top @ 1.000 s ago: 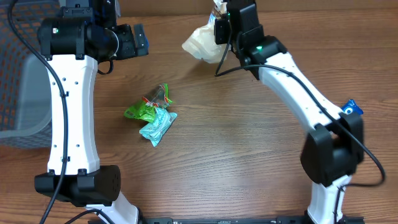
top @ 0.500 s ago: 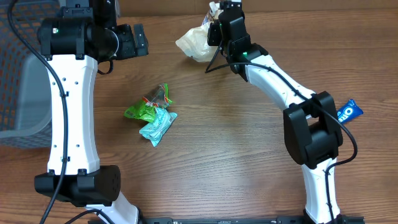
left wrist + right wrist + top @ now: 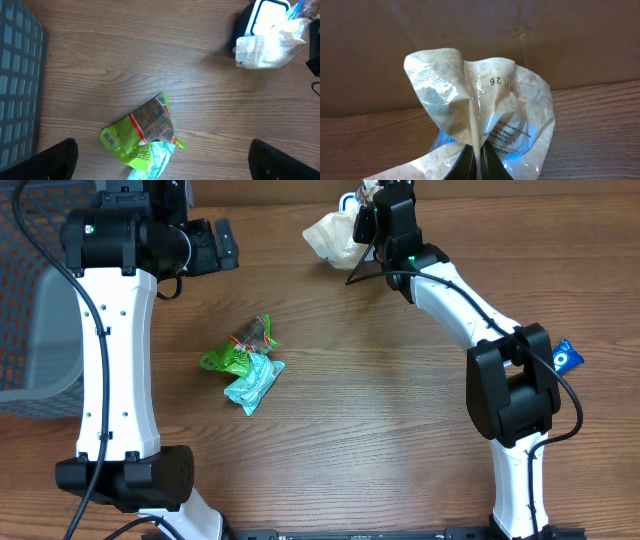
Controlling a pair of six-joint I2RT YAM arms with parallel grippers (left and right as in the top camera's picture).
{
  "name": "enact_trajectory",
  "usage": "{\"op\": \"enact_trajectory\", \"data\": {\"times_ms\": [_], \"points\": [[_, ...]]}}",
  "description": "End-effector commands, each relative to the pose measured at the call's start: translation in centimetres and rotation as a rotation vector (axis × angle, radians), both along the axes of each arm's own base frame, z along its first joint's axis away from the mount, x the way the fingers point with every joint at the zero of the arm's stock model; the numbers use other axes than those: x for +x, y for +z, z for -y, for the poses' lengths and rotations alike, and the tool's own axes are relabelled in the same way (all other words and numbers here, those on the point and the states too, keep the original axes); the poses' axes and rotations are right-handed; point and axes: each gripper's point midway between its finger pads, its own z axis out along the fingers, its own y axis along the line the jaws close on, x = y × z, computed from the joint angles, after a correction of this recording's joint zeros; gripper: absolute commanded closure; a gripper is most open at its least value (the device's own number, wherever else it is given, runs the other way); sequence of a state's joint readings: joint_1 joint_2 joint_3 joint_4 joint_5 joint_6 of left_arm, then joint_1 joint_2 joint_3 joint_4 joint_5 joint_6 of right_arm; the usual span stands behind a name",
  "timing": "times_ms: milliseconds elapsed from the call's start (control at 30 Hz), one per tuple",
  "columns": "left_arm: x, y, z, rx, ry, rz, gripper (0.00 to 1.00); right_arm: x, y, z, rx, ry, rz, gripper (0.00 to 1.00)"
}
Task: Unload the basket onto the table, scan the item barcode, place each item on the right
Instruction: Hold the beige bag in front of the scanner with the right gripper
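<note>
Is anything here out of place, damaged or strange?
The cream packet is crumpled where the right gripper pinches it, creasing its print. The green packet and teal packet lie overlapping. Nothing looks spilled.

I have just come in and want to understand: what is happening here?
The right pincer is shut on a cream packet and holds it in front of the lit scanner at the table's far edge. The left pincer hangs open and empty. A green packet and a teal packet lie touching on the table.
</note>
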State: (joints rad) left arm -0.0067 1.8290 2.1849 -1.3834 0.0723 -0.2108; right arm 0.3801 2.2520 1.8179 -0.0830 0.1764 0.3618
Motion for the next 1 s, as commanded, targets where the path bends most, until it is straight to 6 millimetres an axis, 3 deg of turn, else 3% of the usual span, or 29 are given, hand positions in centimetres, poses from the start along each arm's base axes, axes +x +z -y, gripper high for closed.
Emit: {"op": "enact_trajectory", "data": {"times_ms": [0, 233, 967], "points": [[-0.2, 0.8, 0.1, -0.013, 0.008, 0.022, 0.00, 0.3, 1.1, -0.3, 0.009, -0.008, 0.024, 0.96], [-0.2, 0.8, 0.1, -0.013, 0.008, 0.022, 0.00, -0.3, -0.2, -0.1, -0.012, -0.008, -0.029, 0.96], [-0.2, 0.8, 0.1, -0.013, 0.008, 0.022, 0.00, -1.4, -0.9, -1.3, 0.041, 0.031, -0.096, 0.96]]}}
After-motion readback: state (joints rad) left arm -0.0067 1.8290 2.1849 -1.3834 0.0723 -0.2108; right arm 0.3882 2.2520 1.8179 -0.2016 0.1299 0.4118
